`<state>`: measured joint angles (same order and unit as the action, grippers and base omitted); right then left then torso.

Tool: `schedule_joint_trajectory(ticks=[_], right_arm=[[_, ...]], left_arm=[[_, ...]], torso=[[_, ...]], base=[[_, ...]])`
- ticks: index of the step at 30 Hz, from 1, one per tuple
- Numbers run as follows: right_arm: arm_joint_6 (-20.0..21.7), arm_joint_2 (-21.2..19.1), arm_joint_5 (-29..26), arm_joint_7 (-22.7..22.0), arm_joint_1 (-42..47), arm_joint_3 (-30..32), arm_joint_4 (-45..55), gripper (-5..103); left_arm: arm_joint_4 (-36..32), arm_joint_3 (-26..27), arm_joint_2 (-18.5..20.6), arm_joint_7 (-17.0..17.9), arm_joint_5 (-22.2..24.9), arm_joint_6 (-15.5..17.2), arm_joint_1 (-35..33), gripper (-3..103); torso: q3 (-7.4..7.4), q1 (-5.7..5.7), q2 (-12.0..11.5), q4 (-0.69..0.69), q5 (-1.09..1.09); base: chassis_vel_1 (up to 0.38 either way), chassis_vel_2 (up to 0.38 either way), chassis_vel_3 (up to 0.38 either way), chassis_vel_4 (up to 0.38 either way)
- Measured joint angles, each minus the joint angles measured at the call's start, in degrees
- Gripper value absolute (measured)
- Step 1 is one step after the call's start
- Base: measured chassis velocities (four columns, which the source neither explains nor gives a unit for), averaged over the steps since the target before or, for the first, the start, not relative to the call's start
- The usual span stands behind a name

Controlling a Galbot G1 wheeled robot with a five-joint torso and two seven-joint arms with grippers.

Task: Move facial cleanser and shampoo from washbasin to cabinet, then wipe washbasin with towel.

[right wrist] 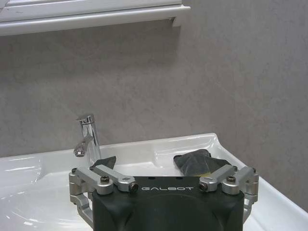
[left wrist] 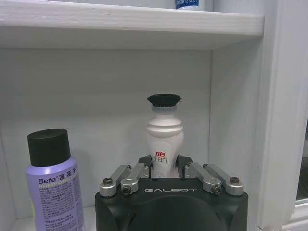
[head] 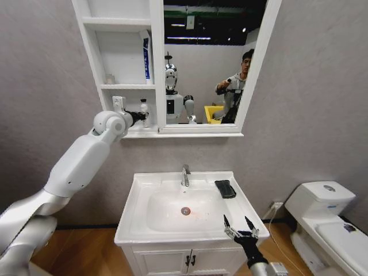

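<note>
My left gripper [head: 140, 118] reaches into the lowest shelf of the cabinet [head: 123, 86]. It is shut on the shampoo [left wrist: 164, 137], a white bottle with a black cap that stands upright between the fingers. On the middle shelf stands the facial cleanser [head: 146, 57], a blue-and-white tube. The dark towel [head: 225, 188] lies on the washbasin [head: 138, 213] at the back right, beside the faucet [head: 185, 175]. Over the basin's front right edge my right gripper [head: 237, 227] hangs open and holds nothing; the towel [right wrist: 195, 161] lies beyond it.
A purple spray can [left wrist: 53, 183] with a black cap stands on the same shelf, close beside the shampoo. The mirror [head: 207, 63] adjoins the shelves. A white toilet [head: 328, 218] stands to the right of the vanity, and a small item [head: 110, 79] rests on the middle shelf.
</note>
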<state>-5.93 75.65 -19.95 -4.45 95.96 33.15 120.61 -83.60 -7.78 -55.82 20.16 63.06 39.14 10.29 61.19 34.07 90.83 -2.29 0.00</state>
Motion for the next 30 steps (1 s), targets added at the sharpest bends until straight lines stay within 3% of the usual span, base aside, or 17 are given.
schedule_joint_trajectory(ticks=[3,8,10,11,13,17,19,22,23,24,26,28,29,30], right_arm=[[0.0,0.1,0.1,0.0,0.0,0.0,0.0,100],[0.0,0.1,0.4,-0.1,0.0,0.0,0.0,100],[0.0,0.1,0.4,-0.1,0.0,0.0,0.1,100],[0.0,0.2,0.4,-0.1,0.0,0.0,0.2,100],[0.0,0.2,0.3,-0.1,-0.1,0.2,0.4,100],[0.0,0.1,0.3,-0.1,-0.1,0.4,0.5,100],[0.0,0.2,0.3,-0.3,-0.4,0.4,0.5,100],[0.1,0.3,0.2,-0.6,-0.6,0.3,0.5,100],[0.2,0.4,0.4,-0.8,-0.9,0.2,0.3,100],[0.5,0.5,0.7,-1.3,-1.2,0.0,0.1,100],[0.7,0.6,1.0,-1.5,-1.4,-0.1,0.1,100],[0.8,0.8,1.2,-1.6,-1.4,0.0,0.3,100],[0.8,0.8,1.2,-1.6,-1.4,0.0,0.3,100],[0.7,0.9,1.2,-1.6,-1.3,0.1,0.5,100]], left_arm=[[-0.1,0.1,0.4,0.0,0.2,0.0,-0.1,24],[-1.1,0.9,1.3,0.1,1.1,0.0,-1.1,44],[-1.4,1.0,1.5,0.1,1.2,0.0,-1.3,44],[-2.2,1.3,2.0,0.1,1.2,0.0,-1.8,54],[-5.7,2.4,3.8,0.3,2.0,0.1,-3.9,66],[-10.1,4.0,6.4,1.3,4.0,0.4,-6.6,71],[-17.9,6.5,10.5,3.1,9.7,0.2,-11.9,82],[-21.5,7.4,12.1,3.3,11.0,-0.5,-14.7,87],[-25.8,8.7,14.2,3.2,11.3,-1.6,-18.4,92],[-31.0,10.5,17.0,3.1,10.4,-3.4,-23.3,99],[-34.3,12.1,18.9,3.0,9.2,-4.6,-27.3,100],[-39.1,18.2,22.1,2.7,3.1,-7.3,-37.6,100],[-39.1,18.2,22.1,2.7,3.1,-7.3,-37.6,100],[-40.6,22.9,22.6,2.2,-0.6,-8.5,-43.3,100]], torso=[[0.00,0.00,0.0,0.00,0.00],[0.00,0.00,0.0,0.00,0.00],[0.00,0.00,0.0,0.00,0.00],[0.00,0.00,0.0,-0.01,0.00],[0.00,0.00,0.0,-0.02,0.00],[0.00,0.00,0.0,-0.01,0.01],[0.00,0.00,0.0,0.01,-0.01],[-0.01,0.00,0.0,0.02,-0.01],[-0.01,-0.01,0.0,0.01,-0.02],[-0.01,0.00,0.0,-0.01,0.00],[-0.01,-0.01,0.0,0.01,0.00],[-0.01,-0.01,0.0,-0.02,0.00],[-0.01,-0.01,0.0,-0.02,0.00],[-0.01,0.00,0.0,-0.02,0.00]], base=[[0.000,0.000,0.000,0.000],[0.000,0.000,0.000,0.000],[0.000,0.000,0.000,0.000],[0.000,0.000,0.000,0.000],[0.000,0.000,0.000,0.000],[0.000,0.000,0.000,0.000],[0.000,0.000,0.000,0.000],[0.000,0.000,0.000,0.000],[0.000,0.000,0.000,0.000],[0.000,0.000,0.000,0.000],[0.000,0.000,0.000,0.000],[0.000,0.000,0.000,0.000],[0.000,0.000,0.000,0.000],[0.000,0.000,0.000,0.000]])
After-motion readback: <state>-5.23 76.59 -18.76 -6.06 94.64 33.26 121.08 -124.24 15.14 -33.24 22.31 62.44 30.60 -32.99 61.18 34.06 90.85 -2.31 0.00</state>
